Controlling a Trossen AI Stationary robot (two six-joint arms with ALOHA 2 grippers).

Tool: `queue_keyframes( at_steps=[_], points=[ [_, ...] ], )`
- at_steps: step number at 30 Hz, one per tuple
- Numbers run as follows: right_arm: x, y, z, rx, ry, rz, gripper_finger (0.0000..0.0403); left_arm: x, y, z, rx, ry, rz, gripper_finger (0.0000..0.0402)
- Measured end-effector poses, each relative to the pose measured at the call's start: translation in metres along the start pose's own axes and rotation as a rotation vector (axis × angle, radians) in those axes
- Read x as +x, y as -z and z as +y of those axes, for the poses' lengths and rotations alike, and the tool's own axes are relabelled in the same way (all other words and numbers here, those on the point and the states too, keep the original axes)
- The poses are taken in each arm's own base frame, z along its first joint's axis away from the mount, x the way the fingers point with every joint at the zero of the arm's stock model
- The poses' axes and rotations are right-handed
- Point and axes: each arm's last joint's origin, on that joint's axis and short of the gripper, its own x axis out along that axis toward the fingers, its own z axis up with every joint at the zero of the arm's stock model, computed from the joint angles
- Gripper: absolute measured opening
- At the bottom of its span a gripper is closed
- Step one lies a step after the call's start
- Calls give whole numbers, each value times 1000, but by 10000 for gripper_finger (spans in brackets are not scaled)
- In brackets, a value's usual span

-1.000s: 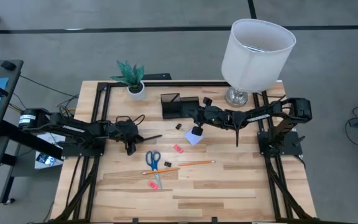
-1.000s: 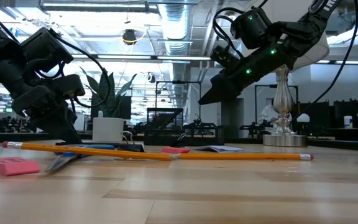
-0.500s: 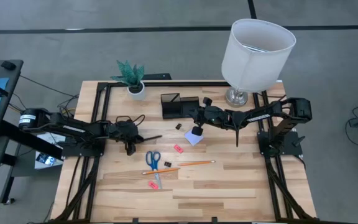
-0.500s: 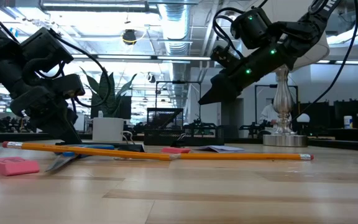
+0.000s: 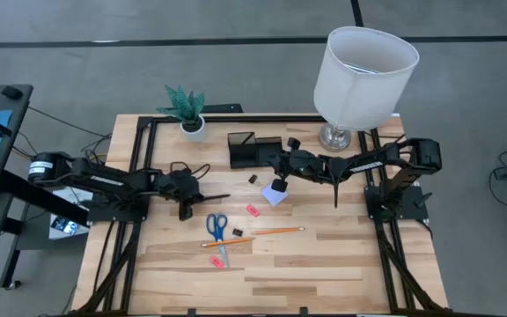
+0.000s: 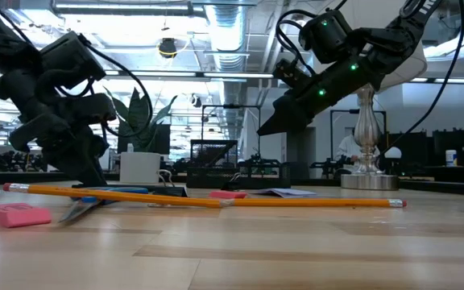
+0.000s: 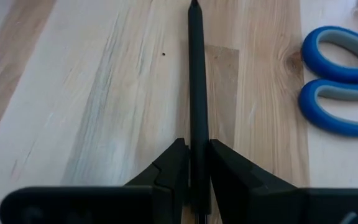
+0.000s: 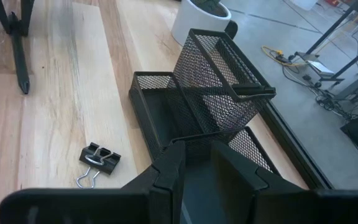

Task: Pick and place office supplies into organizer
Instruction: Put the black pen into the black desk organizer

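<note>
The tabletop (image 5: 324, 264) is pale wood in planks, smooth with a light sheen, its grain and a knot plain in the left wrist view. The pen (image 7: 197, 93) looks like matt black plastic. The scissors (image 7: 340, 81) have glossy blue plastic handles with grey inner lining. The organizer (image 8: 210, 93) is black wire mesh, matt metal. The clip (image 8: 100, 158) is black with bare shiny wire loops. Each claw, left (image 7: 191, 174) and right (image 8: 194, 177), has matt black plastic-looking fingers. The lamp (image 5: 363, 75) has a white cloth-like shade on a polished metal base.

Two dark jointed arms; black cables
</note>
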Motion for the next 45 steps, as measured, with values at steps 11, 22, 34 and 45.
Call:
queue_keyframes(
  at_steps=[11, 22, 34, 45],
  points=[
    [0, 0, 0, 0, 0, 0, 75, -3, -14, 0, 49, -28, -1, 57],
    [0, 0, 0, -5, 0, 0, 75, -6, -24, 1, 93, -67, -3, 57],
    [0, 0, 0, -27, 0, 2, 75, -15, -54, 2, 169, -189, -26, 57],
    [0, 1, 0, -41, -1, 15, 75, -29, -82, 5, 268, -358, -19, 57]
  ],
)
